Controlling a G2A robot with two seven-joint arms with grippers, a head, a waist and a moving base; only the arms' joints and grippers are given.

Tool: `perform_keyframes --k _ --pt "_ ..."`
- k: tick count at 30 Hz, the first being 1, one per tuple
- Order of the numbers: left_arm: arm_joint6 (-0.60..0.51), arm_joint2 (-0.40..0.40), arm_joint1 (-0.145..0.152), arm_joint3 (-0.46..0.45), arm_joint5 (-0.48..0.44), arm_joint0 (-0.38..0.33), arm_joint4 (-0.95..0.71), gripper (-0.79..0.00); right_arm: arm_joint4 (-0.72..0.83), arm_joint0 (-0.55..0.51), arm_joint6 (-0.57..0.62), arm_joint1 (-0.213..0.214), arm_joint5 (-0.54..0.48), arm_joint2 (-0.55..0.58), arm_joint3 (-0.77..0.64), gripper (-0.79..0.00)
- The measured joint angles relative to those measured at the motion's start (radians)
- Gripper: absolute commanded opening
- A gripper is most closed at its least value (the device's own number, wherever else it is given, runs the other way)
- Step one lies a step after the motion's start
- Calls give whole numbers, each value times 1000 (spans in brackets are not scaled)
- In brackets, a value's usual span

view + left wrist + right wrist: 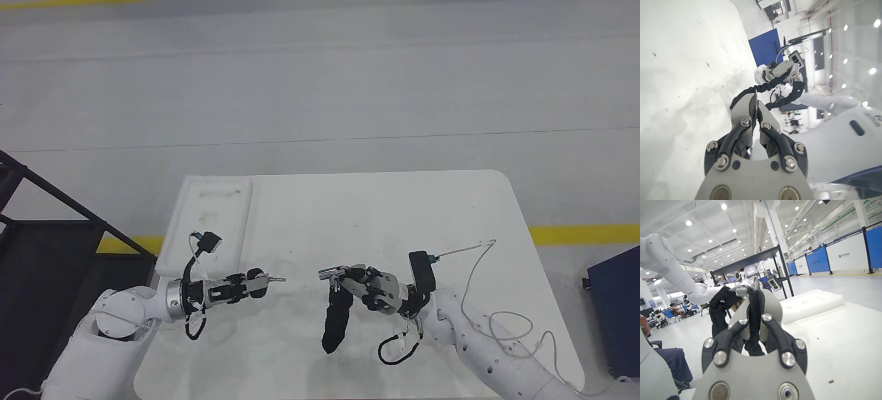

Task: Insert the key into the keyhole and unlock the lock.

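Left hand (754,103) around key (755,94), lock (794,74) opposite, apart, in right hand (756,298).

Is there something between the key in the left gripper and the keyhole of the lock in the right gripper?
Nothing visible does: an open gap separates the key from the keyhole of the lock, which faces it.

A large robotics work hall, part factory, part lab: a high white ceiling (715,215) with rows of round lamps (688,223), a smooth grey floor (320,80) marked by a yellow line (585,234), blue-and-white partition panels (817,261), a black metal frame rack (753,257), and other white humanoid robots (743,275) at stations beyond the white table (829,332).
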Motion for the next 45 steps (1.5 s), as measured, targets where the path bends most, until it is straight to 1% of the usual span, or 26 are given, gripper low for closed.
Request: perform_keyframes --k 1,4,10,12,28,30,31,35,37,40,43,45 --pt "44 1 -3 -29 -44 24 28 -785 0 0 0 0 0 0 0 -785" --pt "116 1 -6 -81 -116 78 54 -785 0 0 0 0 0 0 0 -785" --pt "180 -8 -9 -134 -195 144 40 -785 0 0 0 0 0 0 0 -785" --pt "192 -8 -9 -135 -190 158 29 -785 0 0 0 0 0 0 0 -785" --pt "192 -6 -9 -135 -184 161 25 -785 0 0 0 0 0 0 0 -785" --pt "212 1 -12 -131 -190 162 29 -785 0 0 0 0 0 0 0 -785" --pt "231 9 -15 -123 -208 162 38 -785 0 0 0 0 0 0 0 -785" --pt "349 59 -35 -47 -370 152 49 -785 0 0 0 0 0 0 0 -785" --pt "407 74 -44 -12 -423 141 50 -785 0 0 0 0 0 0 0 -785" --pt "451 77 -53 -14 -423 134 72 -785 0 0 0 0 0 0 0 -785" --pt "466 66 -58 -37 -422 140 101 -785 0 -1 0 0 0 0 0 -785" --pt "476 53 -62 -61 -422 145 145 -785 29 -11 12 -3 7 2 -13 -785"
